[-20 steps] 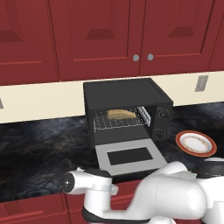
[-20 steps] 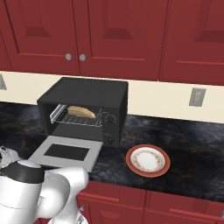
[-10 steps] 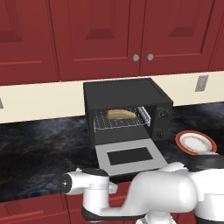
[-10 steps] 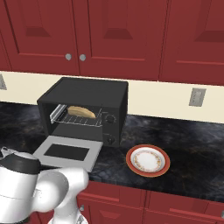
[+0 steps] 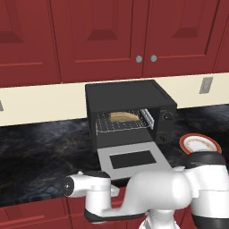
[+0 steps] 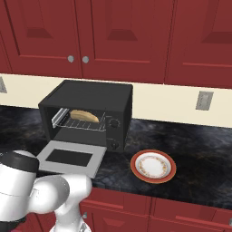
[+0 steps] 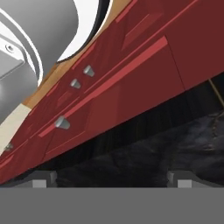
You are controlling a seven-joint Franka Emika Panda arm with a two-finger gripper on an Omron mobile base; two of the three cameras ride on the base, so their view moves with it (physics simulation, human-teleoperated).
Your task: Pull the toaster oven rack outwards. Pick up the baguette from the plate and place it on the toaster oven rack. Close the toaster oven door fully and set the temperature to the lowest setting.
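**Baguette on the rack, oven door down, arm folded low at the counter's front**

The toaster oven [image 5: 129,112] stands on the dark marbled counter [image 5: 40,147] against the cream backsplash [image 6: 172,102], below the red upper cabinets [image 5: 112,36]. Taking the oven as the landmark: its cavity is open, and the toaster oven rack [image 5: 121,125] sits inside it as a silver wire grid, its front edge at the mouth of the cavity. The baguette [image 5: 125,116] lies on that rack, lengthwise across it; from the right base view the same baguette [image 6: 84,115] shows tan with a paler side, toward the back of the rack [image 6: 84,123].

The toaster oven door [image 5: 134,159] hangs fully down in front of the oven, lying flat and level over the counter with its dark window facing up. On the oven's right-hand panel sit two round knobs [image 6: 114,122], one above the other.

The plate [image 6: 153,166], white with an orange-red rim, lies on the counter to the right of the oven and somewhat forward of it, apart from it, with nothing on it.

The arm is folded low in front of the door's edge. The gripper [image 7: 111,179] looks along the red lower cabinet fronts [image 7: 109,96] and the counter's underside edge; both fingertips [image 7: 39,180] just show at the bottom, set wide apart with nothing between them.
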